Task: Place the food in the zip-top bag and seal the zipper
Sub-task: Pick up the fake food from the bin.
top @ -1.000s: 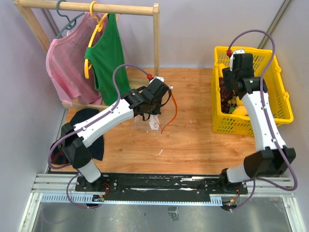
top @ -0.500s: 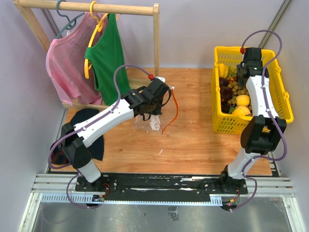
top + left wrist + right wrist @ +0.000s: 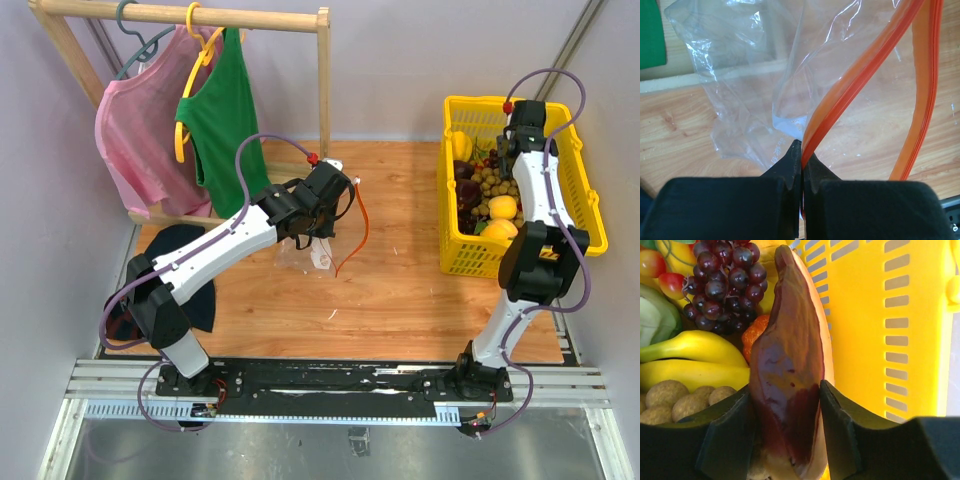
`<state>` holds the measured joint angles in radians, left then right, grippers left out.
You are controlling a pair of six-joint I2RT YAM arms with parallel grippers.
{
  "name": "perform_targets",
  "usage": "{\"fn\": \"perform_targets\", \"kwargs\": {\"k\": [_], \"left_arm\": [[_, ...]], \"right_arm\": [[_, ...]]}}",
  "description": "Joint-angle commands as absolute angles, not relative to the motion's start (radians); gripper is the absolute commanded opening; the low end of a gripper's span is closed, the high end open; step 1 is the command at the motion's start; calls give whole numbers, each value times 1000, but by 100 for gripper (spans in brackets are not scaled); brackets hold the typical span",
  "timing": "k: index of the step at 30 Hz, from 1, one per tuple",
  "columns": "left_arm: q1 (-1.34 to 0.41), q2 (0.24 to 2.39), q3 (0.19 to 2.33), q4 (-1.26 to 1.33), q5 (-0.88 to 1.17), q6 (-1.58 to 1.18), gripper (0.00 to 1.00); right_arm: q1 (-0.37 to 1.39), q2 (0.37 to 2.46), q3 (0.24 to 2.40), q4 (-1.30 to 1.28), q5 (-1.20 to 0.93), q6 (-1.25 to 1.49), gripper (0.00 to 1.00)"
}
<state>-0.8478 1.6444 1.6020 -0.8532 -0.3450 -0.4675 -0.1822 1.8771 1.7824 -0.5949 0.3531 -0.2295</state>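
Left fingers (image 3: pixel 785 172) pinched tight on the orange-red zipper (image 3: pixel 855 82). The zip-top bag (image 3: pixel 740 75) hangs from them above the tabletop (image 3: pixel 400 290), mouth gaping. Right fingers (image 3: pixel 725 435) half closed, pressed on both sides of the long reddish-brown food item (image 3: pixel 787 380) inside the yellow basket (image 3: pixel 875 340), grapes (image 3: pixel 722 282) beyond. Wood surface, clothes rack (image 3: pixel 323 80) at back, grey walls. Versus a second ago: right arm reached deeper into basket; left arm and bag unmoved.
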Motion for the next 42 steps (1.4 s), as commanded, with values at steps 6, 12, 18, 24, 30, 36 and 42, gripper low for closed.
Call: {"fn": "perform_targets", "kwargs": {"k": [6,12,18,24,30,36,42], "left_arm": [[-844,1640,1592,-831,-361,-454,0],[-844,1637,1595,-834,-371,-454,0],[-844,1634,1604,-847,-407,-463,0],[-844,1633,1616,-858,-427,-471,0],[-844,1638,1622,-872,-451,-484,0],[-844,1644,1638,-890,-484,-498,0],[-844,1643,1647,-907,-522,-514,0]], "right_arm": [[-214,1880,1850,-607,339,-229,26],[-210,1771,1824,-613,337,-208,15],[-202,1624,1772,-609,343,-178,7],[-190,1490,1730,-606,351,-142,4],[-173,1360,1708,-637,290,-72,1],[-145,1243,1661,-680,139,36,1],[-111,1121,1586,-706,-23,162,1]]}}
